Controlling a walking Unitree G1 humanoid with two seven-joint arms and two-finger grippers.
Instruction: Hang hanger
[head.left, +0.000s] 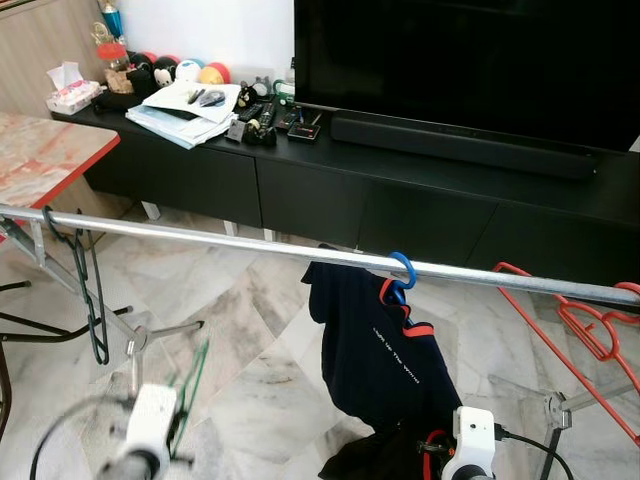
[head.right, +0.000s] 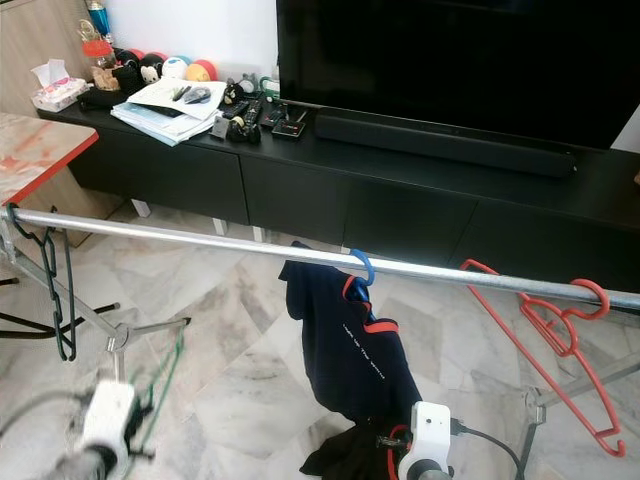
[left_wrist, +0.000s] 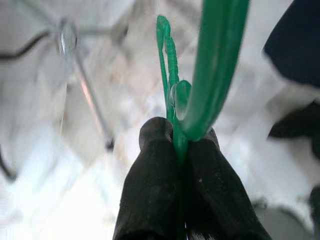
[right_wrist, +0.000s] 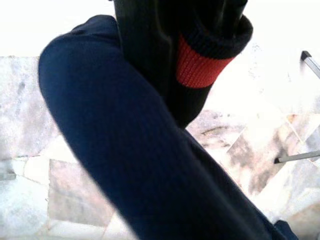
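On my left wrist feed the left gripper (left_wrist: 177, 137) has its two black fingers (left_wrist: 150, 175) pressed together on a green hanger (left_wrist: 210, 65), the wire pinched tight between them with no gap showing; from the head camera that hanger (head.left: 190, 385) sits low, below the metal rail (head.left: 250, 244) and apart from it. The right gripper (right_wrist: 165, 60) is buried in the dark navy garment (right_wrist: 130, 165), near its red cuff band (right_wrist: 197, 62), and I cannot tell whether its jaws are apart or together, as the cloth hides the tips. Counting along the rail, I see one blue hanger hook (head.left: 402, 268) carrying that navy garment (head.left: 380, 350), one dark hanger (head.left: 90, 300) hanging near the left end, and one red hanger (head.right: 560, 330) hooked near the right end, so three on the rail plus the green one in my left grip. Behind stand a black TV cabinet (head.left: 400, 200) and one television (head.left: 470, 60)
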